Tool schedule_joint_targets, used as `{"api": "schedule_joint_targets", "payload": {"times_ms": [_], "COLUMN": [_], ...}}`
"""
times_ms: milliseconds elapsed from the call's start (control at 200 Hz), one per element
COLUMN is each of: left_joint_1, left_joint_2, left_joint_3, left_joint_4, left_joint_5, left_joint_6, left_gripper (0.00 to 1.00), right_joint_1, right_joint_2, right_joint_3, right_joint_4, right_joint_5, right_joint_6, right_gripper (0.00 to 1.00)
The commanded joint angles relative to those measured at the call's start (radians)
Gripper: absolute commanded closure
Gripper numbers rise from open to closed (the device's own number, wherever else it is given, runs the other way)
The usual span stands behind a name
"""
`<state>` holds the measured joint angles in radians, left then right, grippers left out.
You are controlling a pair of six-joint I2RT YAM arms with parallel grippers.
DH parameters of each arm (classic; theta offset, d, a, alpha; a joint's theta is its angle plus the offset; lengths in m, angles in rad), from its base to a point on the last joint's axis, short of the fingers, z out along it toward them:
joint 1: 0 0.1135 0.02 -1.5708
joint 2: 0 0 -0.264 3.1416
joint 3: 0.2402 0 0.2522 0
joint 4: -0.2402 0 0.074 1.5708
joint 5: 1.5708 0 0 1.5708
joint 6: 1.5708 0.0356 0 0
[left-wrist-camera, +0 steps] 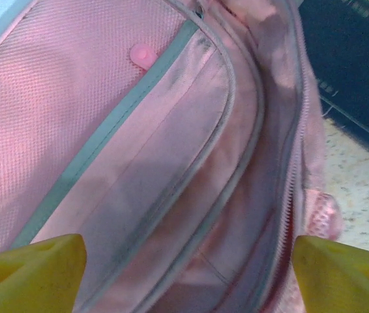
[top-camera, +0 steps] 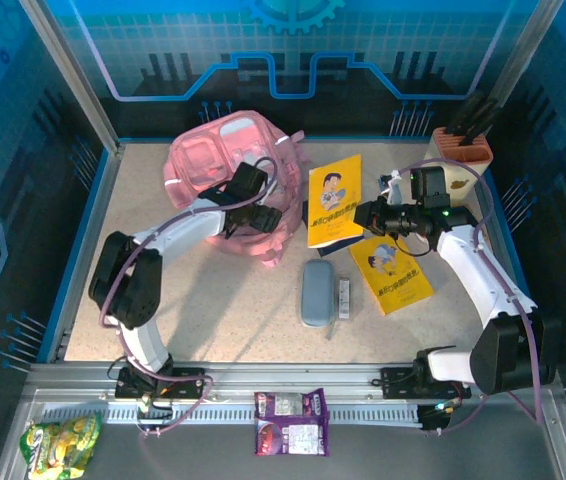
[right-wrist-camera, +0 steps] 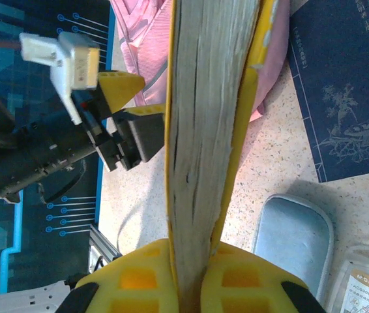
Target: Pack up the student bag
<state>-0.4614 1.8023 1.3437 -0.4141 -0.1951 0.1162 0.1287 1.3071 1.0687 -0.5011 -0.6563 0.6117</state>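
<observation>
Right now my left jaws stand wide apart over the open pocket of the student bag [top-camera: 213,160], which lies at the back left of the surface [top-camera: 233,310]. My right jaws are clamped on a yellow book [right-wrist-camera: 204,130], held edge-on beside the bag.

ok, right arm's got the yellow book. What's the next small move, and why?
Probably swing the right gripper leftward to bring the book toward the bag's mouth. That gripper is shut on the book, and the bag is unzipped and gaping. The left gripper hangs open right at the opening, so the book would have to pass it with care.
</observation>
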Motion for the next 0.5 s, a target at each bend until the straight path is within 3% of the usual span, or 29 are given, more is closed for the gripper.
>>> {"api": "schedule_joint_targets", "payload": {"times_ms": [0,305,495], "left_joint_1": [-0.005,0.048,0.067], "left_joint_2": [0.073,0.209,0.259], "left_joint_3": [0.068,0.127,0.165], "left_joint_4": [-0.052,-0.055,-0.065], "left_joint_5": [-0.043,-0.046,-0.036], "left_joint_6": [0.137,0.17,0.187], "left_gripper": [0.15,0.12,0.22], "right_joint_1": [-0.008,-0.003,0.002], "right_joint_2": [0.002,0.035,0.052], "right_joint_3": [0.046,0.044,0.042], "right_joint_4": [0.02,0.042,0.06], "right_joint_5": [-0.024,-0.034,-0.034], "right_joint_6": [-0.011,0.005,0.016], "right_gripper": [1.0,1.0,1.0]}}
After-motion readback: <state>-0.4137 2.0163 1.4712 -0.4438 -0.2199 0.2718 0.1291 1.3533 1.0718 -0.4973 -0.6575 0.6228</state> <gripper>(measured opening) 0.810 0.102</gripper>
